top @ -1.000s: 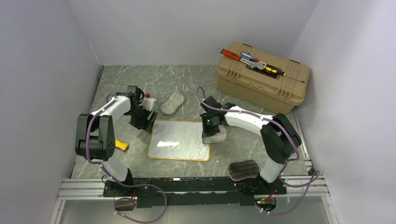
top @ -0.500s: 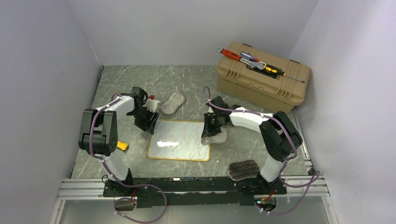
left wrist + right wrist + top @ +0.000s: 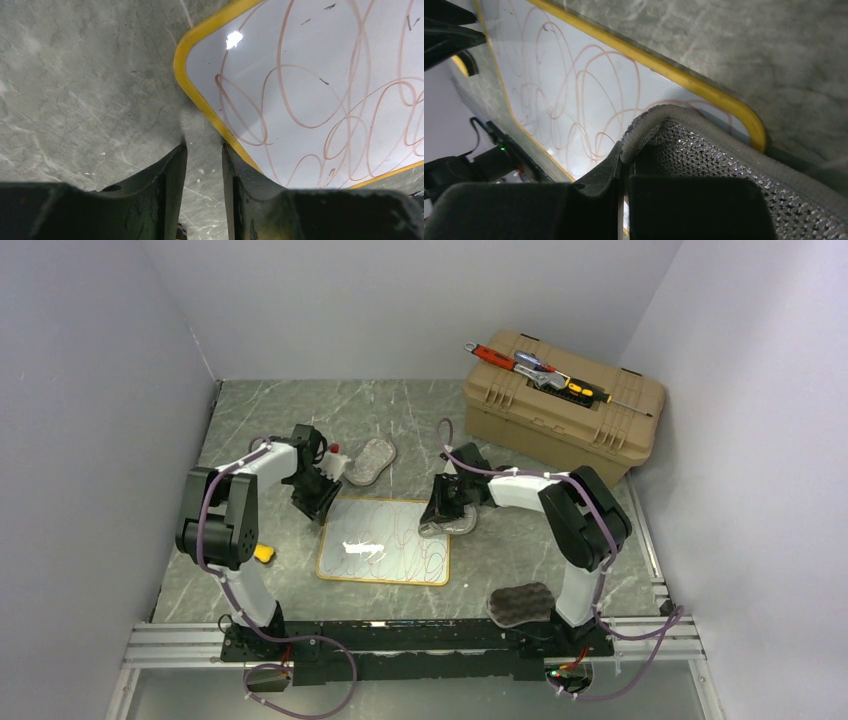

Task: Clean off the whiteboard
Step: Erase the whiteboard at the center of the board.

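The whiteboard (image 3: 385,540) lies flat on the table (image 3: 280,410) between my two arms, its yellow frame unbroken and its white face covered in looping reddish scribbles.

By count:
- One whiteboard.
- Three sponges: the held sponge (image 3: 458,527), a pale sponge (image 3: 370,460) beyond the board's far left corner, and a dark sponge (image 3: 520,603) near my right base.
- One toolbox (image 3: 560,430) at the far right. There are hand tools on its lid, too small to number.
- One small yellow thing (image 3: 264,554) by my left arm.

My left gripper (image 3: 204,147) points down at the board's far left corner. Its fingers stand a narrow gap apart with only bare table between them, and the right one lies over the yellow frame. My right gripper (image 3: 440,512) is clamped on the rim of the held sponge, which rests across the board's far right corner, covering frame and scribbles there.

A second ago that sponge already lay across the board's far right corner, and it has since slid slightly left. My left gripper was then already at the board's far left corner with its fingers wider, and they have since narrowed. The board itself has not shifted, and its scribbles look unchanged.
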